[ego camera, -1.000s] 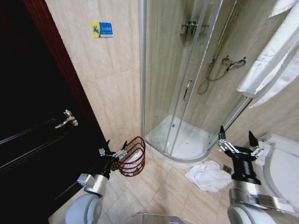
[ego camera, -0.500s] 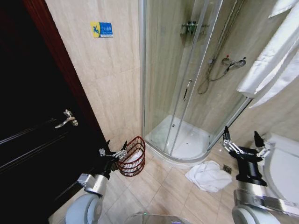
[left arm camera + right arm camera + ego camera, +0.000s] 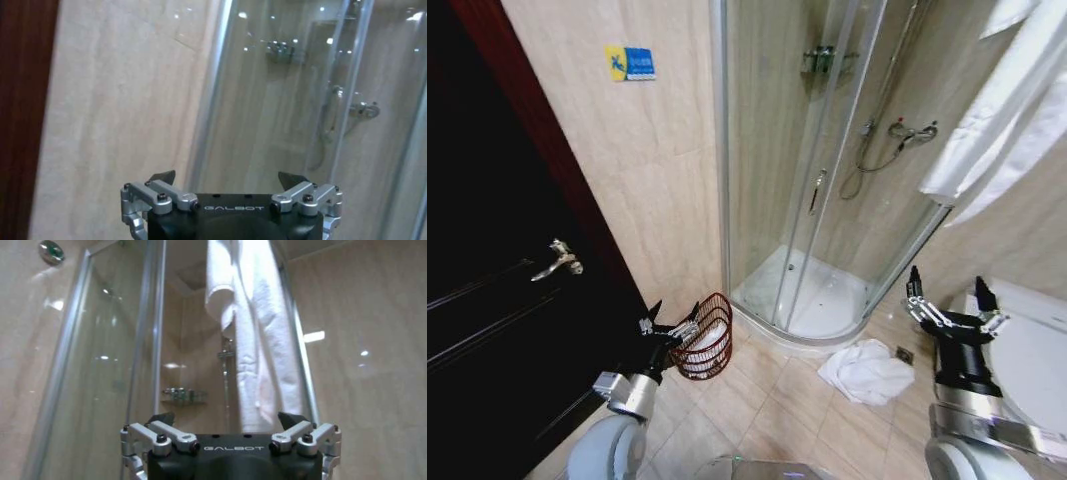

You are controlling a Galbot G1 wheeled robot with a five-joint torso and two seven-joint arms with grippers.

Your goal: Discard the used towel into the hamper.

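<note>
Fingers spread wide on the right gripper [image 3: 952, 300], held empty above the used towel [image 3: 865, 371], a white crumpled heap with no clear long axis. Left gripper [image 3: 667, 327] is also seen splayed, beside the dark red wire hamper [image 3: 704, 340], tilted.

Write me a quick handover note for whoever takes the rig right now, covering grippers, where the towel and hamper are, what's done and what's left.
Left gripper: open, empty, held low beside the hamper, near the dark door.
Right gripper: open, empty, raised on the right, above and to the right of the towel.
Used towel: crumpled on the tiled floor just outside the shower enclosure, untouched.
Hamper: stands on the floor by the wall, left of the shower; something white already lies inside.
Done: nothing picked up yet.
Left: grasp the towel off the floor, carry it over to the hamper, drop it in.
</note>
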